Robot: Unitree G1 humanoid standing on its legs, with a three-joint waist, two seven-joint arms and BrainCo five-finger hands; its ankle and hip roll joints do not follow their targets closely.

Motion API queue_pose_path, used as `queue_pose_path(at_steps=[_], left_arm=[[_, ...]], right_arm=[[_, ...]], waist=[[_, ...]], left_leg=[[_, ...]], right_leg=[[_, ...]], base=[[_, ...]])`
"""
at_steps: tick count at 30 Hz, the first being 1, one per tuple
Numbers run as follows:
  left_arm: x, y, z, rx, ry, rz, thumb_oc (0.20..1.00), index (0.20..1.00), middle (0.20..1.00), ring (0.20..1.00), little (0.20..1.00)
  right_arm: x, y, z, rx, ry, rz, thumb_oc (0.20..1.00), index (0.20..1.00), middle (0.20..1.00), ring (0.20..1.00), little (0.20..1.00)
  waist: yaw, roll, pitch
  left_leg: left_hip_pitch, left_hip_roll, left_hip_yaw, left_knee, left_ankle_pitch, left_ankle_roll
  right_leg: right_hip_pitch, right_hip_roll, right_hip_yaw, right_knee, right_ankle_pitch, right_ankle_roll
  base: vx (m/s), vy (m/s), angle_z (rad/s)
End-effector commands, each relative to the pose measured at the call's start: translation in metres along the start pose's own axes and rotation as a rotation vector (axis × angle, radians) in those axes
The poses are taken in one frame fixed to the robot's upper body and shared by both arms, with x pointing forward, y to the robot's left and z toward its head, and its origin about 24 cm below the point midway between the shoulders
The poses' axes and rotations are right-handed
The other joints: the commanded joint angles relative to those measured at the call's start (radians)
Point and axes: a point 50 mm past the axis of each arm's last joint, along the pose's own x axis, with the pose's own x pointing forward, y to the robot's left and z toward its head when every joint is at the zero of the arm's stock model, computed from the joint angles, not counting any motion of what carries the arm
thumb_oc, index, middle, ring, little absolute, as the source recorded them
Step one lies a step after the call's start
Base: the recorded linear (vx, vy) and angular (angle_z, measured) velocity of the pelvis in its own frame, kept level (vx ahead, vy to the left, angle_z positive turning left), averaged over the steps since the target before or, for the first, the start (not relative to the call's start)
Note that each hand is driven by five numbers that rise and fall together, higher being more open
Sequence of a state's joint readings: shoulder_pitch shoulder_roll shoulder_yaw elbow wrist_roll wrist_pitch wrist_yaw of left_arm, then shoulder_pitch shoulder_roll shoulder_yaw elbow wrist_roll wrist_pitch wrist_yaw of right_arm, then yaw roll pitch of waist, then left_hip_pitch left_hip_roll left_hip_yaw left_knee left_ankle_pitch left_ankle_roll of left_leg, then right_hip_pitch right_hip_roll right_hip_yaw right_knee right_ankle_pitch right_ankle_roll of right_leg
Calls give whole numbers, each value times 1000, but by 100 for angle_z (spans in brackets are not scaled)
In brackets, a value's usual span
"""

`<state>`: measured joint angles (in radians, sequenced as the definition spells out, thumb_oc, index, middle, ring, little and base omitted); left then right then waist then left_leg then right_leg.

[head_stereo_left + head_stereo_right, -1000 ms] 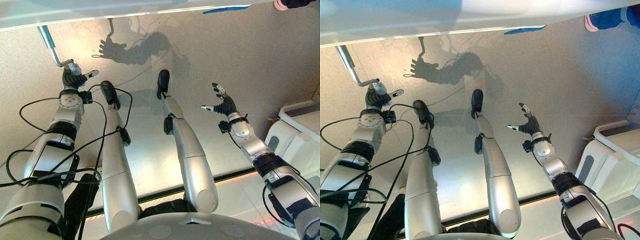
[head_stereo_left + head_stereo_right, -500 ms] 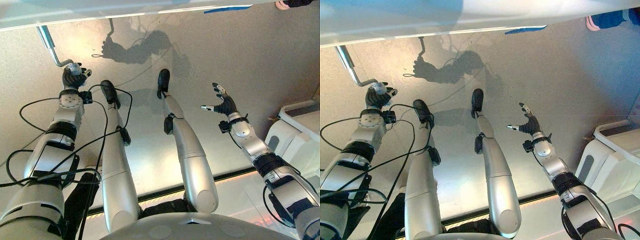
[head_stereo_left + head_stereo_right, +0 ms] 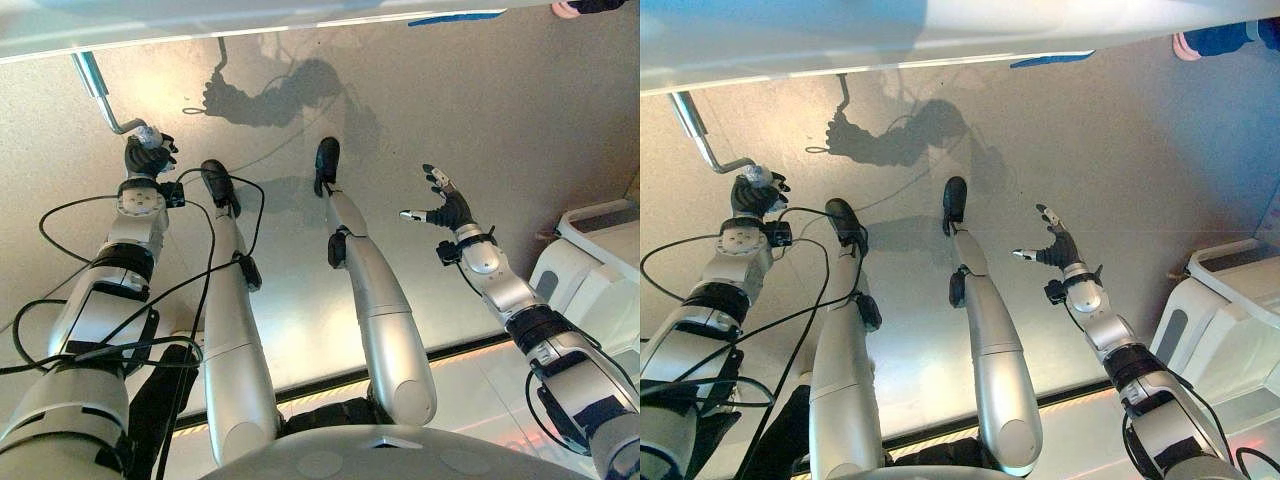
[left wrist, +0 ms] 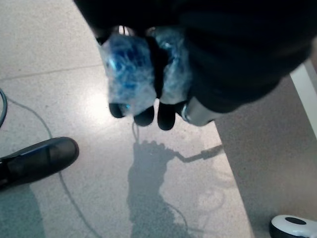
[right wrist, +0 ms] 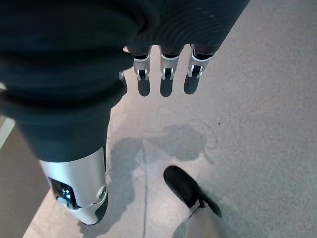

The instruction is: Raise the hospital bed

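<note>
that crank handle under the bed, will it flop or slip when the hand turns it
The crank handle looks like a bent metal rod, so probably stiff, not floppy. Its grip end seems wrapped in shiny clear plastic, so it may feel slippery. The left hand has its fingers curled round it, which should help against slipping.

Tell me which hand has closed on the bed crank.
The left hand: its fingers curl round the crank handle. The right hand hangs open over the floor.

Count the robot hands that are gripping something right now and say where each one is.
1. The left hand is curled round the wrapped end of the bed's crank handle, just below the bed edge. The right hand hangs open over the floor, holding nothing.
</note>
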<state>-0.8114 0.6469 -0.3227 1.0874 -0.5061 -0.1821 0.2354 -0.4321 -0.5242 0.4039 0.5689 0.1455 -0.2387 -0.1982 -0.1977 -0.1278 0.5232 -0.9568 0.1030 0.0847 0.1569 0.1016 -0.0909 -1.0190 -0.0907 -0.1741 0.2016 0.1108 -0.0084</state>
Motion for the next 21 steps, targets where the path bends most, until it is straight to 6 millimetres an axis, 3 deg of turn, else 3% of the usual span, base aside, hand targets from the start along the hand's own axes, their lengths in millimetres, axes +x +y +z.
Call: queue_pose_path(at_steps=[1, 11, 21], left_arm=[[-3, -3, -3, -19, -3, -11, 200, 200, 200, 200, 200], [-2, -22, 13, 65, -69, -78, 200, 200, 200, 200, 200], [-13, -92, 62, 164, -277, -279, 200, 200, 200, 200, 200]], right_arm=[[-12, -6, -8, -48, -2, 16, 1000, 1000, 1000, 1000, 1000], [-14, 0, -9, -52, 4, 49, 1000, 1000, 1000, 1000, 1000], [-15, 13, -8, -87, -3, 110, 1000, 1000, 1000, 1000, 1000]], waist=[[5, -14, -3], [1, -11, -3], [-35, -20, -3]], left_leg=[[-22, -34, -11, 46, -14, 26], [-14, -32, -6, 44, -11, 21], [32, -7, 23, 27, -3, 7]], right_leg=[[40, 1, 12, -15, 14, 145], [37, 1, 18, -2, 10, 142], [39, 21, 40, 22, -1, 136]], base=[[0, 0, 0], [0, -7, 0], [-1, -62, -3]])
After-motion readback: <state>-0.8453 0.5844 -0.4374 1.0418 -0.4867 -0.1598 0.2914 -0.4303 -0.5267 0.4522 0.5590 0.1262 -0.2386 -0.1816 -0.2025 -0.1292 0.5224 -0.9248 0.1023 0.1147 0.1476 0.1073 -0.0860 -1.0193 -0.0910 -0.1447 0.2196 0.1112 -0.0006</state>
